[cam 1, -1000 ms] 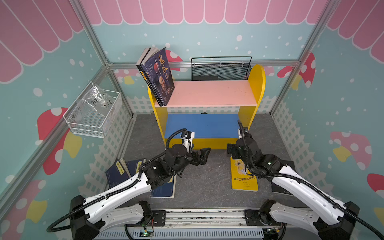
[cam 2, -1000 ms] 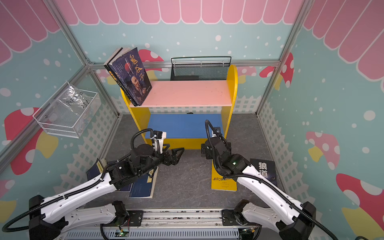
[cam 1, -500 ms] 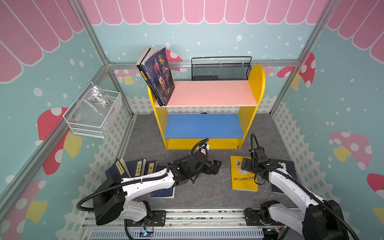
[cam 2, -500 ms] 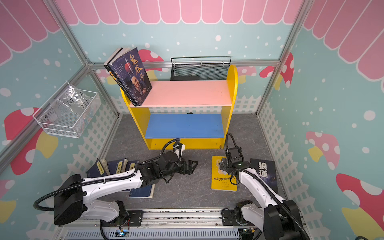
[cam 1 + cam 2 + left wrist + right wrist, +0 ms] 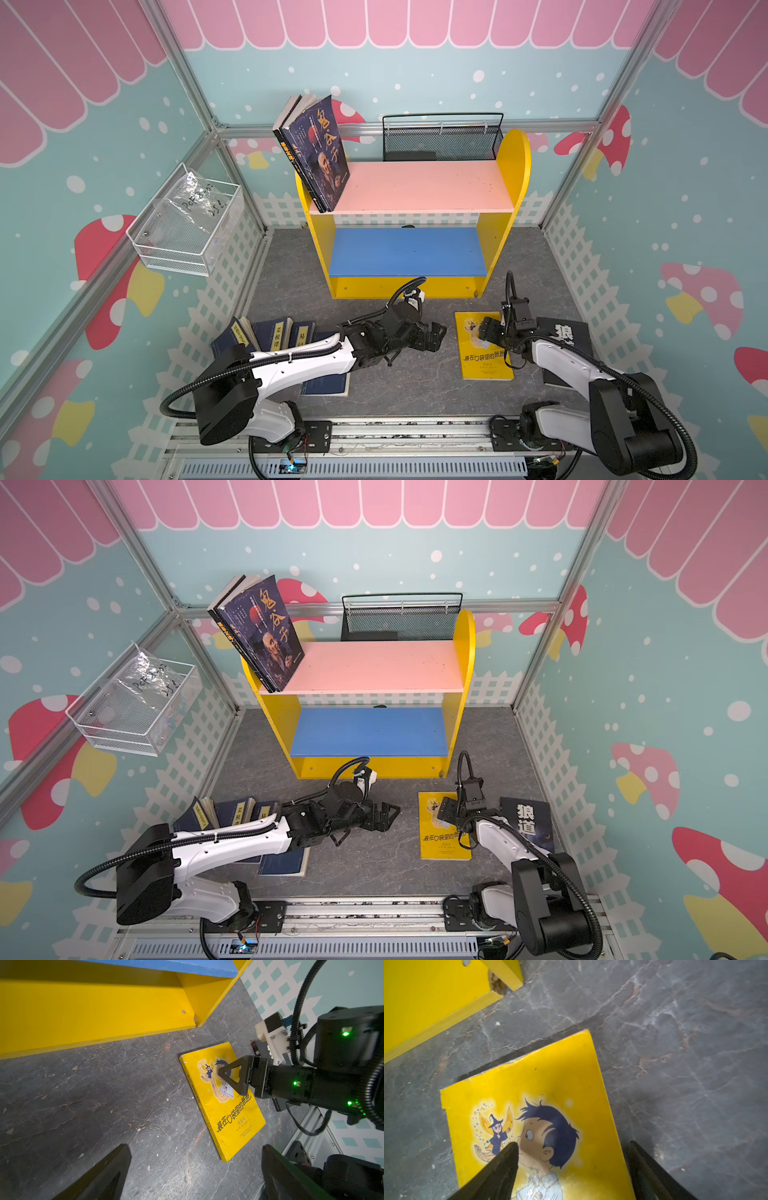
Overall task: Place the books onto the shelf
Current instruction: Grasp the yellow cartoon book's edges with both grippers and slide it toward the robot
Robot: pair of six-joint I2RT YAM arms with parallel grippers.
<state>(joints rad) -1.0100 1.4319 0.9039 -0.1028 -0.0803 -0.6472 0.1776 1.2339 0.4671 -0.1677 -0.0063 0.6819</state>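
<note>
Standing at the back of the grey floor, the shelf carries only a small share of its load. A few dark paperbacks lean at the left end of its pink upper board, and the blue lower board holds no book. Most of the work is left, I judge. A cluster of navy books lies partly under the left arm, a black book lies flat at the far right, and the yellow cartoon book lies flat just beside it. The right gripper sits low over that yellow cover, jaws apart and gripping nothing. One finger is above the drawing, its partner beyond the book's long edge (whether either touches down, I cannot tell). The left gripper hangs near, spread wide and empty, aimed at the same book.
</note>
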